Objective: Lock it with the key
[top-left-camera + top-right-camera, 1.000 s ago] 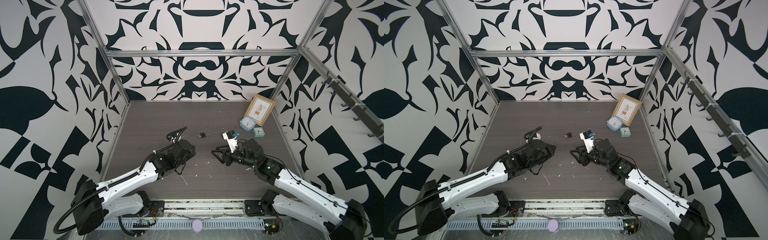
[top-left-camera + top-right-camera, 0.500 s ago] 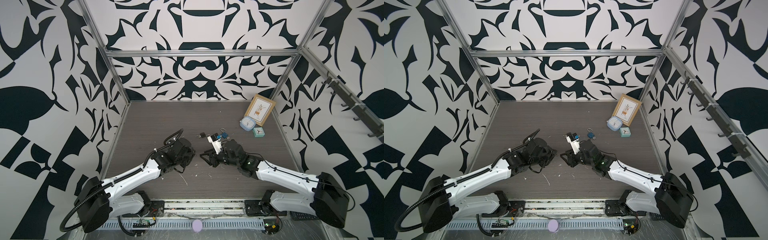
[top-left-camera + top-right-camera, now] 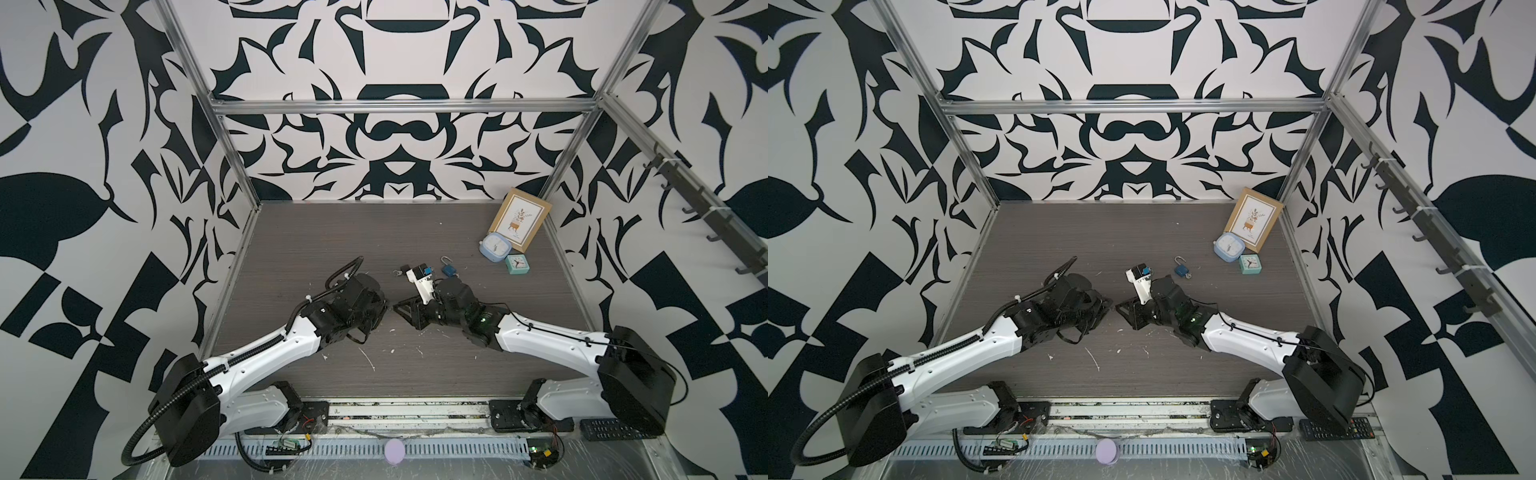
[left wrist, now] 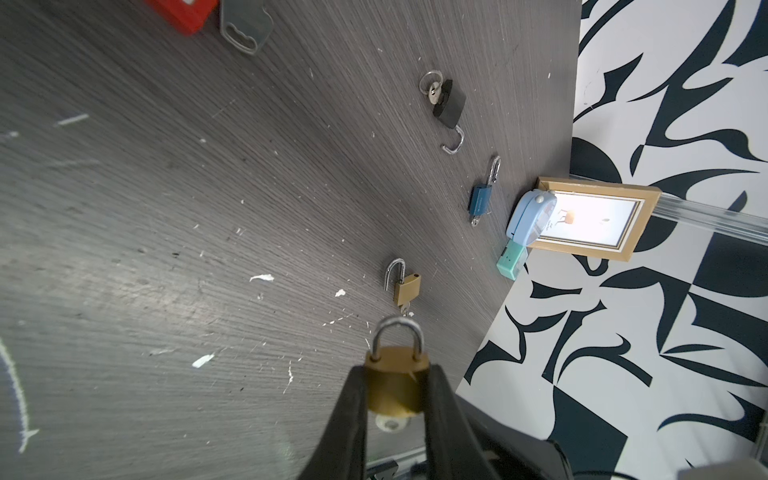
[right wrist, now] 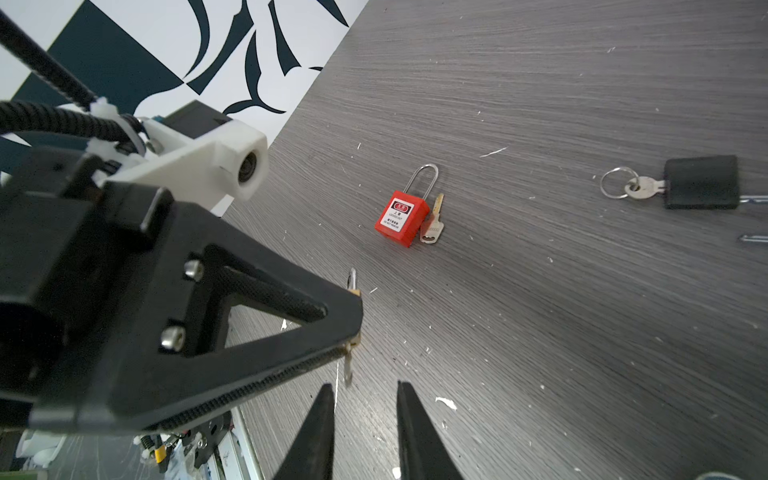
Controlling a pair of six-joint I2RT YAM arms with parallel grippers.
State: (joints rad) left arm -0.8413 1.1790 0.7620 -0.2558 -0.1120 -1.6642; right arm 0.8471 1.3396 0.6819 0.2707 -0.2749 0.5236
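The brass padlock (image 4: 392, 395) is held clear of the table (image 4: 166, 208). It is pinched across its body by the left gripper (image 4: 394, 374), whose jaws are pressed against both sides. Both legs of its shackle are seen seated in the body, and a key (image 5: 348, 372) projects from the opposite end. Facing that key, the right gripper (image 5: 365, 395) is presented with its jaws parted and nothing between them. The key's end lies at the mouth of the gap, but whether it is touched cannot be told.

The step in hand is judged to be the taking of the key by the right gripper, the lock being already steadied. For the next move, the parted jaws would need to be brought over the key's head and closed squarely on it. A turn about the key's own axis is then called for, while the held lock is kept from twisting in the left grip.

Just beyond the brass padlock, a second lock of brass (image 4: 406, 289) is laid on the table with its shackle open. Farther from the brass padlock, a blue padlock (image 4: 481, 199) and a black padlock (image 4: 449, 104) with a ringed key are seen. Well apart from it stands a picture frame (image 4: 598, 218). On its other side, a red safety padlock (image 5: 401, 218) is laid with a loose key (image 5: 432, 220) just beside it.
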